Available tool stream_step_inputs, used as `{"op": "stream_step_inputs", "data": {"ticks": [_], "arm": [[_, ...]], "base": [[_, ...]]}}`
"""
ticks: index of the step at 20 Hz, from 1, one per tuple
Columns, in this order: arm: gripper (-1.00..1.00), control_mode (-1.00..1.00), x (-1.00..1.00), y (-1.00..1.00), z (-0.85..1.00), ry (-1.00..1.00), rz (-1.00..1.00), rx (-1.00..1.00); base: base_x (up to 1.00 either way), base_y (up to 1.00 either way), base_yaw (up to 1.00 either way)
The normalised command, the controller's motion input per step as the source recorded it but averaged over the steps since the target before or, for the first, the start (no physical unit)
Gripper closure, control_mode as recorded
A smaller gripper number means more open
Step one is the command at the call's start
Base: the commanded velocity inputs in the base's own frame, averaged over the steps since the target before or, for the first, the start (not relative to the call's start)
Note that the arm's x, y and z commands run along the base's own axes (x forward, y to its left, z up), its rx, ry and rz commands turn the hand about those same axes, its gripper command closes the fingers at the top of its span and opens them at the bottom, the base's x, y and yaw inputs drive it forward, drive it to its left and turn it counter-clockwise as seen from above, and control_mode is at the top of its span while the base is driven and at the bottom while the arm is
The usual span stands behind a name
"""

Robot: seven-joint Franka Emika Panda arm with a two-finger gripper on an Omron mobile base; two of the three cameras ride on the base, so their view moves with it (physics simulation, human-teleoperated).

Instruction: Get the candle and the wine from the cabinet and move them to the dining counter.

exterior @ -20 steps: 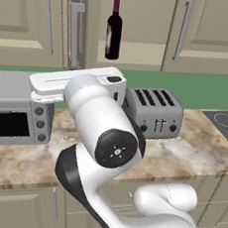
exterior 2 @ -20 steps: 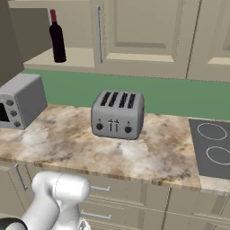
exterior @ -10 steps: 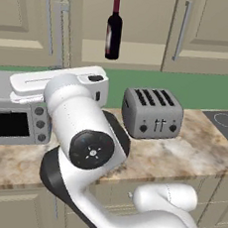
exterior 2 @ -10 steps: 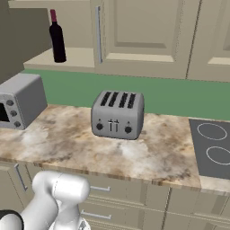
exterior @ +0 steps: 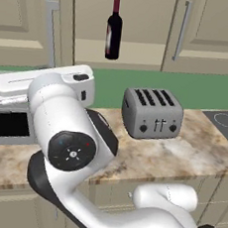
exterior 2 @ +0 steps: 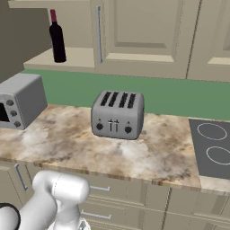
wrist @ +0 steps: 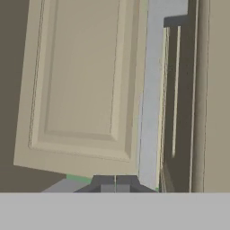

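The wine point(exterior: 114, 30) stands upright on the open cabinet point(exterior 2: 74, 57) shelf, above a marbled counter point(exterior 2: 152, 152) carrying a toaster point(exterior 2: 117, 115) and toaster oven point(exterior 2: 20, 100) — green backsplash point(exterior 2: 179, 96) behind. Jaws closed together, facing a panelled door point(wrist: 85, 85).

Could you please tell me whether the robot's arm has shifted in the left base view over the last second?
Yes. The arm has swung left, away from the toaster, and now hides more of the toaster oven.

Kitchen, rendered. Evidence: beige wall cupboards point(exterior 2: 148, 36) w/ long bar handles; marbled worktop point(exterior 2: 148, 148), green backsplash point(exterior 2: 179, 96); steel 4-slot toaster point(exterior 2: 117, 114); toaster oven point(exterior 2: 20, 101); hob point(exterior 2: 213, 148); drawers point(exterior 2: 121, 202) below; wine bottle point(exterior: 114, 30) on open shelf.
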Motion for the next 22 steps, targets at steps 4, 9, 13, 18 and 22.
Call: {"op": "stream_step_inputs", "data": {"ticks": [4,9,13,18,22], "arm": [[1.00,-1.00,0.00,0.03,0.00,0.00,0.00,0.00],[1.00,-1.00,0.00,0.00,0.00,0.00,0.00,0.00],[1.00,-1.00,0.00,0.00,0.00,0.00,0.00,0.00],[-1.00,-1.00,0.00,0.00,0.00,0.00,0.00,0.00],[-1.00,-1.00,-0.18,0.00,0.00,0.00,0.00,0.00]], "base": [[0.00,0.00,0.00],[0.00,0.00,0.00],[0.00,0.00,0.00],[0.00,0.00,0.00],[0.00,0.00,0.00]]}}
